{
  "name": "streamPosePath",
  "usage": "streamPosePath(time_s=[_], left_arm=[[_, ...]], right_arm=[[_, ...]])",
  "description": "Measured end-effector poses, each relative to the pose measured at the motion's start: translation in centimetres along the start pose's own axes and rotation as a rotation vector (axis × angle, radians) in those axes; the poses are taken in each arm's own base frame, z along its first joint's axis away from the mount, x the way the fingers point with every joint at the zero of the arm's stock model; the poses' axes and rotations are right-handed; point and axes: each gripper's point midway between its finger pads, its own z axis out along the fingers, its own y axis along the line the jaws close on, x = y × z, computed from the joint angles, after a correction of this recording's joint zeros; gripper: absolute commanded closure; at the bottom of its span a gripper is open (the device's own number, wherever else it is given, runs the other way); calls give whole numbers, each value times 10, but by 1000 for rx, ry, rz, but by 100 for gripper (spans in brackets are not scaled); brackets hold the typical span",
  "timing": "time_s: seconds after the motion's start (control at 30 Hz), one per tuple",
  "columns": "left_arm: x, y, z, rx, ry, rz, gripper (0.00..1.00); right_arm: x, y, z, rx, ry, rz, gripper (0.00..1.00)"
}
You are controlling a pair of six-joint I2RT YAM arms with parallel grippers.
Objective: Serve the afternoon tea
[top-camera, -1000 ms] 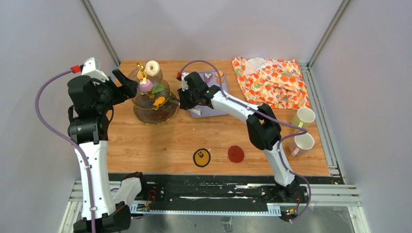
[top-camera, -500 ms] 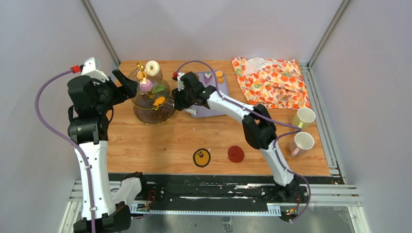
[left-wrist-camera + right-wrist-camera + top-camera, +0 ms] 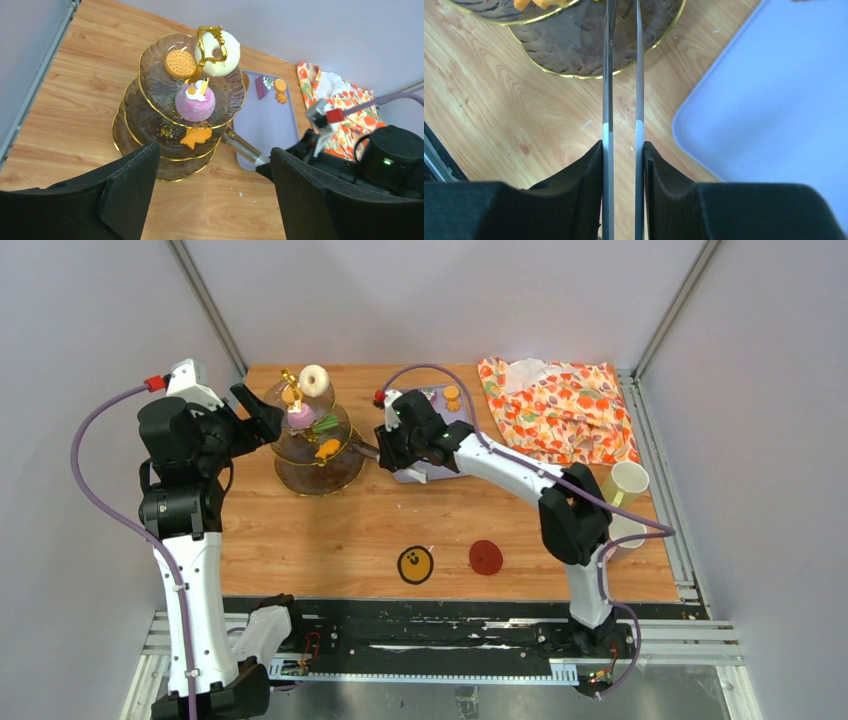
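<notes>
- Right wrist view: the metal tongs (image 3: 607, 75) run off the edge at 12 o'clock, tips unseen.
- The glass stand (image 3: 574, 42) is cut by that edge, and an orange pastry (image 3: 531, 3) shows only as a sliver.
- The lilac tray (image 3: 774, 100) is cropped at 3 o'clock.
- Top view: the lower mug (image 3: 630, 532), at 3 o'clock on the tabletop (image 3: 320, 530), is partly hidden behind the right arm (image 3: 570, 525).
- Left wrist view: the small pastries (image 3: 280, 86) on the tray are too small to identify.

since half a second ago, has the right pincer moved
Yes. The right pincer, shut on the tongs, has pulled back rightward, away from the glass stand and over the lilac tray.
</notes>
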Motion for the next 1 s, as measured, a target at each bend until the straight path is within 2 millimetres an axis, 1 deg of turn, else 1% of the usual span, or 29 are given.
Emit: streamPosePath(time_s=[0.07, 0.13, 0.23, 0.3, 0.37, 0.47, 0.53, 0.6, 0.67, 0.73, 0.87, 1.0], left_arm=[[0, 0, 0, 1, 0, 0, 15], [0, 0, 0, 1, 0, 0, 15], [0, 0, 0, 2, 0, 0, 15], [0, -1, 0, 3, 1, -1, 15], [0, -1, 0, 3, 1, -1, 15], [0, -1, 0, 4, -1, -2, 15], [-2, -2, -1, 6, -4, -3, 15], [-4, -3, -3, 9, -10, -2, 15], [-7, -5, -4, 14, -18, -2, 15], [-10, -7, -5, 16, -24, -1, 15], [-11, -7, -5, 18, -27, 0, 15], [-11, -7, -5, 17, -25, 0, 15]], right_arm=[[-2, -2, -17, 21, -16, -15, 99], [-3, -5, -32, 47, -30, -23, 100], [-2, -15, -53, 90, -49, -20, 100], [3, -25, -67, 121, -57, -9, 99], [7, -45, -79, 169, -61, 11, 99], [9, -86, -97, 260, -74, 59, 99], [9, -114, -106, 319, -80, 94, 95], [11, -138, -114, 371, -80, 123, 89], [16, -154, -118, 412, -64, 142, 81], [22, -161, -115, 430, -41, 152, 75], [34, -166, -94, 426, 14, 173, 70], [54, -170, -72, 430, 77, 202, 67]])
